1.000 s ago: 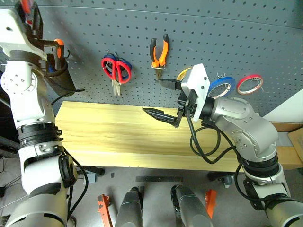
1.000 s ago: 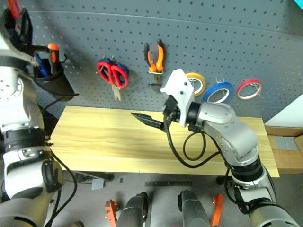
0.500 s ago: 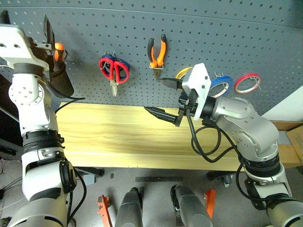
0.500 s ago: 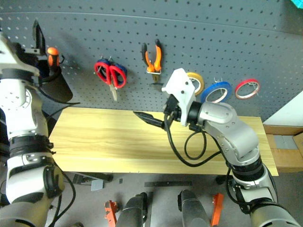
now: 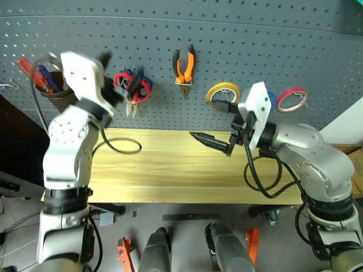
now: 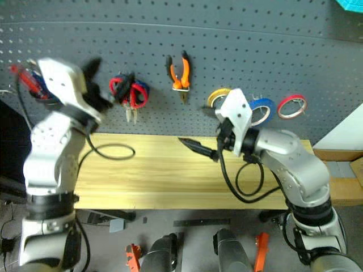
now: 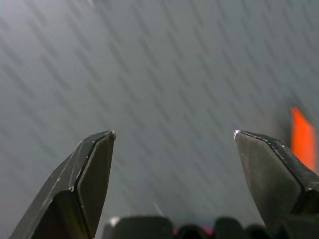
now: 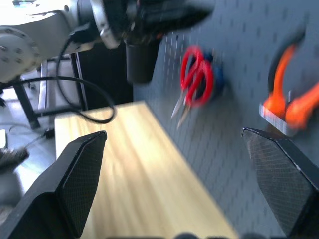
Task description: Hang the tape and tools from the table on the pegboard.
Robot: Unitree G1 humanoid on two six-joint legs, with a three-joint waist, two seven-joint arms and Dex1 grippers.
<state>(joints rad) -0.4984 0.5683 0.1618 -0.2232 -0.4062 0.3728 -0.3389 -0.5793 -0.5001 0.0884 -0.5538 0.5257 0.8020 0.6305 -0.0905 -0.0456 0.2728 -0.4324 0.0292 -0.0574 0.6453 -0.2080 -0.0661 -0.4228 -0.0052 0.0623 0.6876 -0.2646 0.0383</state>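
Note:
On the dark grey pegboard hang the red-handled scissors and the orange-and-black pliers. The blue tape hangs there too, mostly hidden behind my right wrist. The red-handled screwdriver stands in a dark cup at the board's left. My left gripper is blurred, open and empty, just in front of the scissors. My right gripper is open and empty above the bare wooden table, below the yellow roll.
A yellow tape roll and a red-pink tape roll hang either side of the blue one. Blue-handled scissors sit behind the red pair. A black cable loops over the table's left part. A shelf edge lies at the right.
My left gripper opened above the cup, leaving the red screwdriver there, then swung down and right to the scissors. The view has shifted too. My right gripper drifted slightly right, still open.

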